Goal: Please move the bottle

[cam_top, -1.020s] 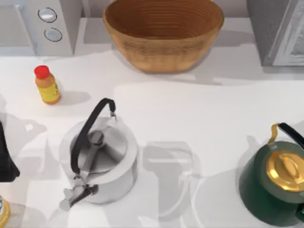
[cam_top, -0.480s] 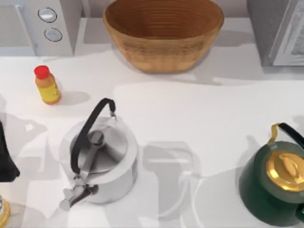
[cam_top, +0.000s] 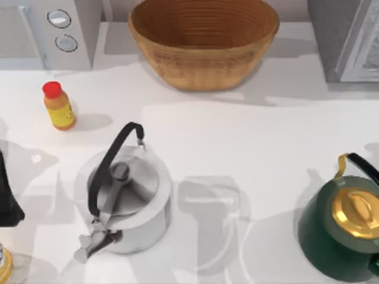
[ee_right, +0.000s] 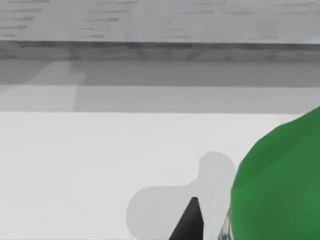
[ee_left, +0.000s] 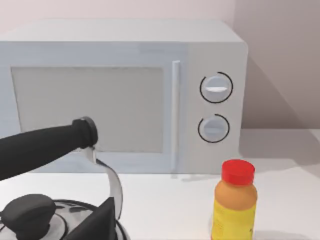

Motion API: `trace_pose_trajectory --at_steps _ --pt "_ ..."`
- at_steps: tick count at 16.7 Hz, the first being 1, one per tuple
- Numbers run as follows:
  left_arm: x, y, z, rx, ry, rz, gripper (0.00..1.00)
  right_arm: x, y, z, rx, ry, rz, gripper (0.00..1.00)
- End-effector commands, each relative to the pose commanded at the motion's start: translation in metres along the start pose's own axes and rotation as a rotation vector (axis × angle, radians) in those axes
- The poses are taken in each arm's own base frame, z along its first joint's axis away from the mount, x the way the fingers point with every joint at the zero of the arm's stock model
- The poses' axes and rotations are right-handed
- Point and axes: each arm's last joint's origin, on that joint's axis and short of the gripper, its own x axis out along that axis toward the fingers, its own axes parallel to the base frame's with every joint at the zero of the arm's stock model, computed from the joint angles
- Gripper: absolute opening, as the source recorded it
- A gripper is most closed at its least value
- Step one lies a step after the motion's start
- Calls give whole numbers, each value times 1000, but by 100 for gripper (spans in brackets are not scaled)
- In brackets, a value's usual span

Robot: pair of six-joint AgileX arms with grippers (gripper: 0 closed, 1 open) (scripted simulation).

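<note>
The bottle is in view. A short orange-yellow bottle (cam_top: 58,106) with a red cap stands at the table's left, and the left wrist view has it (ee_left: 234,202) in front of the microwave. The black left arm (cam_top: 7,195) sits at the table's left edge, and a dark part of my left gripper (ee_left: 97,222) hangs over the silver kettle (ee_left: 30,215). A dark part of my right gripper (ee_right: 190,220) shows beside a rounded green surface (ee_right: 280,185); I cannot tell what that surface belongs to.
A silver kettle (cam_top: 127,201) with a black handle stands left of centre. A dark green kettle (cam_top: 340,228) with a gold lid is at the right. A woven basket (cam_top: 204,41) sits at the back, a white microwave (cam_top: 53,29) back left, a grey appliance (cam_top: 349,38) back right.
The arm shadows in the middle of the table have shifted slightly. No object has visibly moved.
</note>
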Motion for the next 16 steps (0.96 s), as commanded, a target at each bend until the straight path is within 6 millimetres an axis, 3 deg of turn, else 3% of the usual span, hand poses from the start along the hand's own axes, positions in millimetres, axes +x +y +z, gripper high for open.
trace_pose_trajectory --at_steps 10,16 --pt "0 0 0 0 0 0 100 0 0 0 0 0 0 98" --pt "0 0 0 0 0 0 100 0 0 0 0 0 0 100"
